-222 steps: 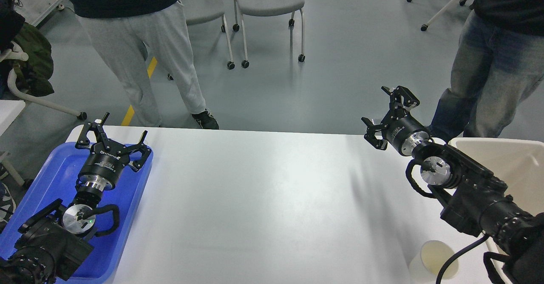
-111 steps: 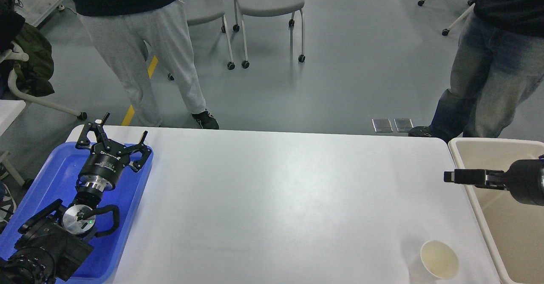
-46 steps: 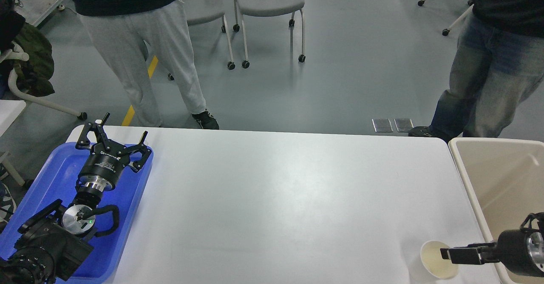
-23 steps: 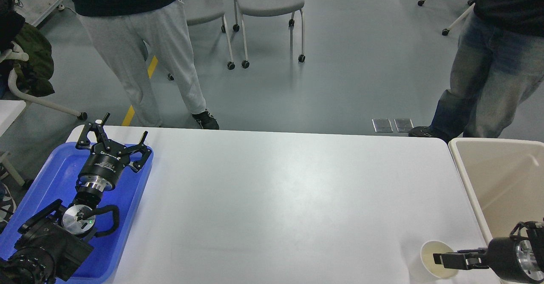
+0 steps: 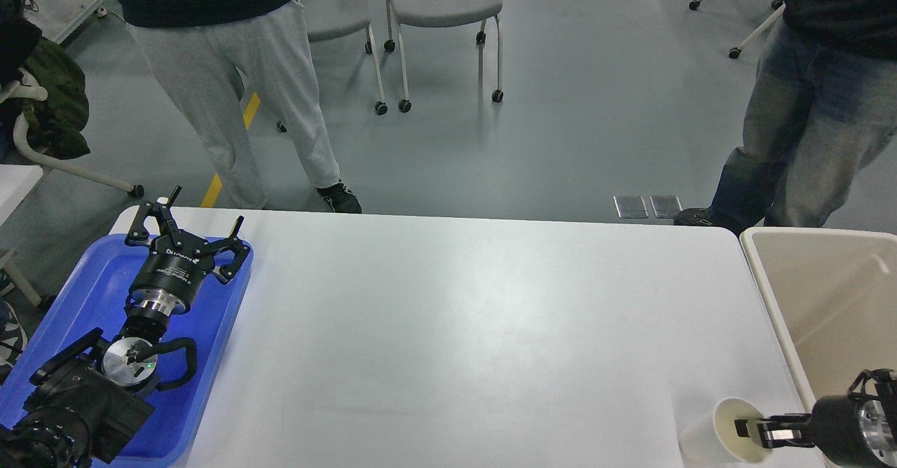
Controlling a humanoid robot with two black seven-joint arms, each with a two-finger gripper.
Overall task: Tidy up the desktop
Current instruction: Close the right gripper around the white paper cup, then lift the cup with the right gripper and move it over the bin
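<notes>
The white desktop (image 5: pixel 455 328) fills the middle of the head view. A white paper cup (image 5: pixel 701 440) sits at its front right corner, tipped with its mouth toward my right gripper. My right gripper (image 5: pixel 751 431) comes in from the right edge, seen side-on, with a finger inside the cup's mouth and the rim between its fingers. My left gripper (image 5: pixel 186 226) is open and empty, hovering over the far end of the blue tray (image 5: pixel 84 293) at the left.
A beige bin (image 5: pixel 827 293) stands off the table's right end, next to the cup. Two people (image 5: pixel 231 69) (image 5: pixel 806 118) stand beyond the far edge. Grey wheeled chairs (image 5: pixel 434 5) are behind them.
</notes>
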